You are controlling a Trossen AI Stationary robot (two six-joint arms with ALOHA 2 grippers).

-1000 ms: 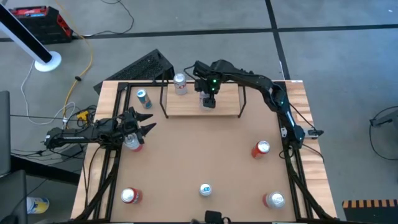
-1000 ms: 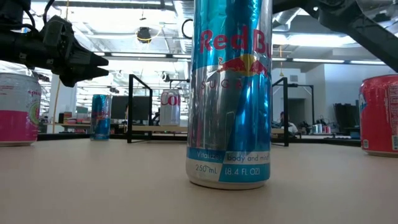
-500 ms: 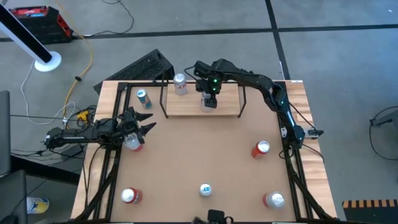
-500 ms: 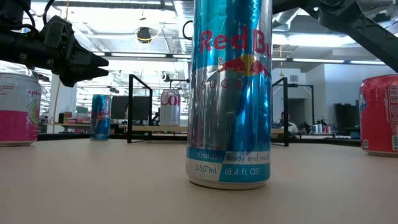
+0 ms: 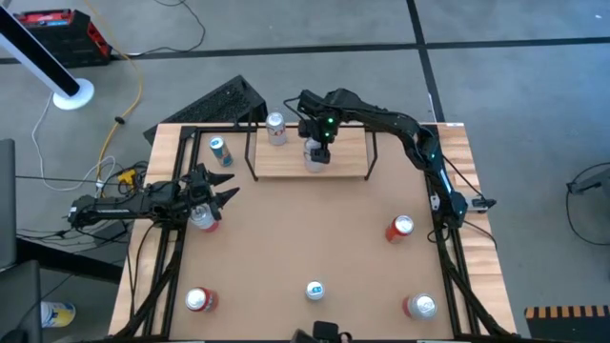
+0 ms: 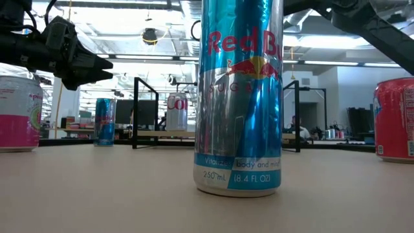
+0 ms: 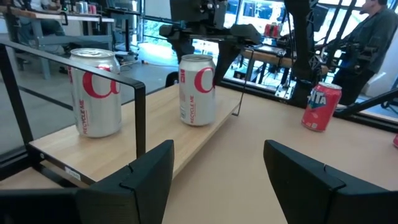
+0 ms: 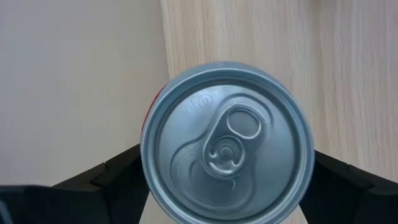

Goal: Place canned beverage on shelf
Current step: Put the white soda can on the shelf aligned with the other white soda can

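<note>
Bright even light, soft shadows (ceiling glare)

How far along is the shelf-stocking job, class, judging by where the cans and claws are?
Done: two silver cans stand on the shelf, one at its left end. In hand: the second can sits between the right claw fingers, which flank it without visibly squeezing. Left: six cans on the tabletop, including the blue one and the one under the waiting, open left claw.
</note>
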